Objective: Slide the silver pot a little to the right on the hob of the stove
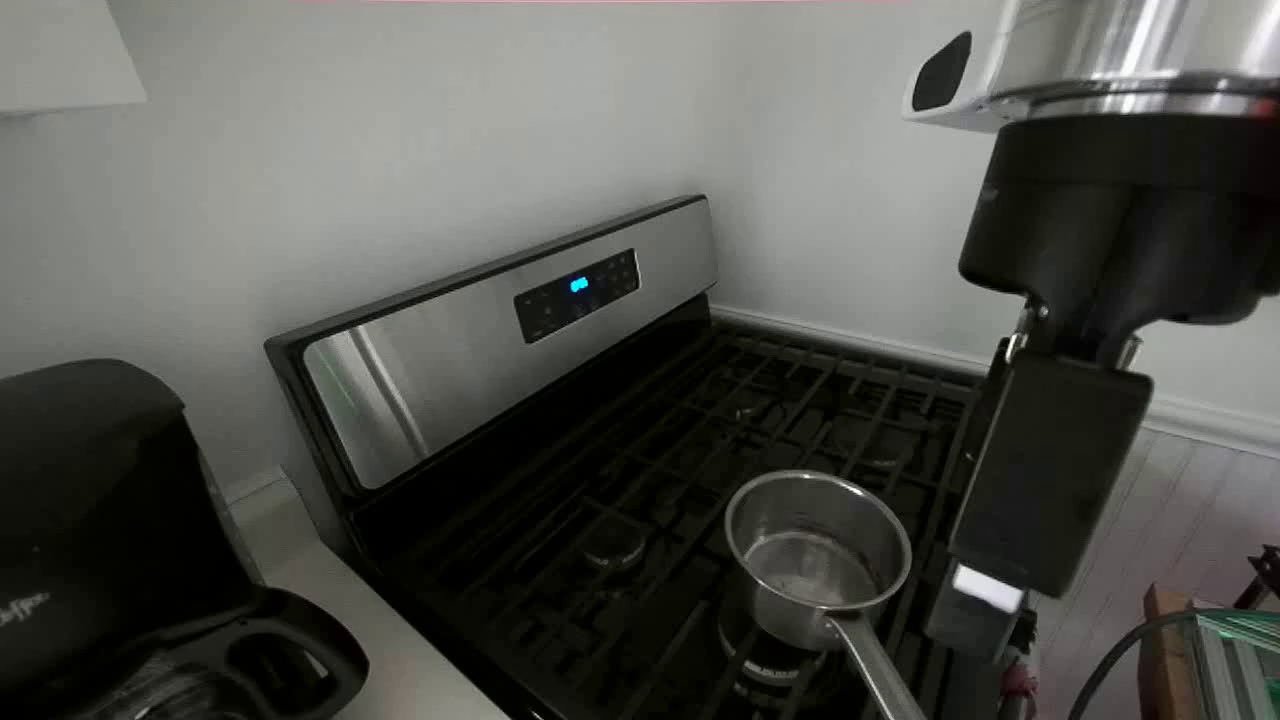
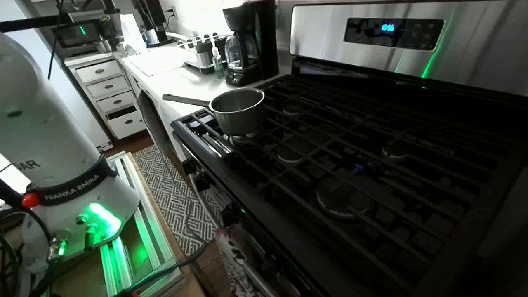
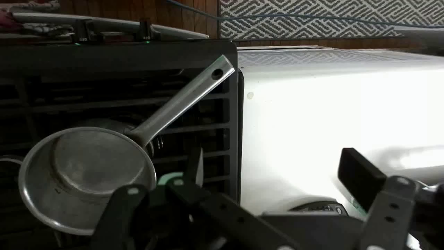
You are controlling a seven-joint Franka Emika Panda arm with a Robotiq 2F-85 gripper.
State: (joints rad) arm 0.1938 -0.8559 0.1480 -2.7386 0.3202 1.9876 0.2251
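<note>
The silver pot (image 1: pixel 800 560) stands upright and looks empty on the hob's grates (image 1: pixel 650 470), over a front burner. Its long handle (image 1: pixel 872 665) points away from the back panel. In an exterior view the pot (image 2: pixel 239 111) is at the hob's front end nearest the counter. The stove's steel back panel (image 1: pixel 450 370) has a blue display. My gripper (image 1: pixel 975 605) hangs to the right of the pot in that view. In the wrist view my gripper (image 3: pixel 275 166) is open with nothing between its fingers, and one finger covers part of the pot's rim (image 3: pixel 86 180).
A white counter (image 3: pixel 295 114) adjoins the stove's edge. A black coffee maker (image 2: pixel 251 41) stands on it beside the stove, with a spray bottle (image 2: pixel 218 62). A patterned towel (image 2: pixel 235 255) hangs at the stove's front. The robot's base (image 2: pixel 82 198) stands before the stove.
</note>
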